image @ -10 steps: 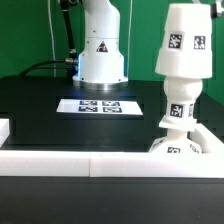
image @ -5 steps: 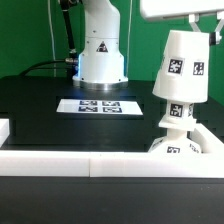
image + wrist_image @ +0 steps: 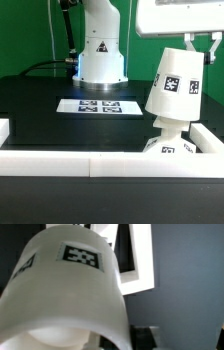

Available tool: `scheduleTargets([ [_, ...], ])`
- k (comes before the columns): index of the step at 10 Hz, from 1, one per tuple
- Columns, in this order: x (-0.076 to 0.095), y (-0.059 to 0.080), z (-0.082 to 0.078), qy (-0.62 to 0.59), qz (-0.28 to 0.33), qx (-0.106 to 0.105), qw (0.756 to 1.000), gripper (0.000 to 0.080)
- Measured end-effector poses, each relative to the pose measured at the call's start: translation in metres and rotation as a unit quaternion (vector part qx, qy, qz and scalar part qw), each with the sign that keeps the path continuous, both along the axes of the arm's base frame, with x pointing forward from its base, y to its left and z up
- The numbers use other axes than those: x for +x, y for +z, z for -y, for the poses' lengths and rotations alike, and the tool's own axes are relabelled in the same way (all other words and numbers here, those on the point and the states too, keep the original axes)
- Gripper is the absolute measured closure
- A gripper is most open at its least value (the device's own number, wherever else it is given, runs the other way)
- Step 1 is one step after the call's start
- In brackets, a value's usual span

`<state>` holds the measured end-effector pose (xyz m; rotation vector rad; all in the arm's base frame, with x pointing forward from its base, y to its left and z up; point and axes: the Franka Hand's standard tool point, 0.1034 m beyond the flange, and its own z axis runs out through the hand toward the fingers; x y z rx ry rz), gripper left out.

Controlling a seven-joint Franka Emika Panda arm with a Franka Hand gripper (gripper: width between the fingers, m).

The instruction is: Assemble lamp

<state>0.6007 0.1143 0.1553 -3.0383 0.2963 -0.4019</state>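
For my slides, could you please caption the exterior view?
Tilted lamp shade over the bulb stem near the white rail, marker board behind.

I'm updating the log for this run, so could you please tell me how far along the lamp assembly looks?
Late stage. Done: the bulb stands on the base at the exterior view's right. In hand: the shade sits tilted over the bulb, with the gripper at its top; the jaws grip it. Left: straightening and seating the shade, then releasing. The marker board lies apart.
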Motion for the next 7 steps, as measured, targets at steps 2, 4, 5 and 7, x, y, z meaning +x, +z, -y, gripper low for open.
scheduleTargets([
  [2, -0.0009, -0.0003, 0.0016, -0.001, -0.001, 0.000, 1.000, 0.0754],
  [4, -0.0042, 0.0000, 0.0021, -0.012, -0.012, 0.003, 1.000, 0.0589],
  [5, -0.0051, 0.0009, 0.0033, -0.012, -0.015, 0.003, 1.000, 0.0589],
  [7, -0.0039, 0.0020, 0.0086, -0.017, -0.014, 0.002, 1.000, 0.0257],
])
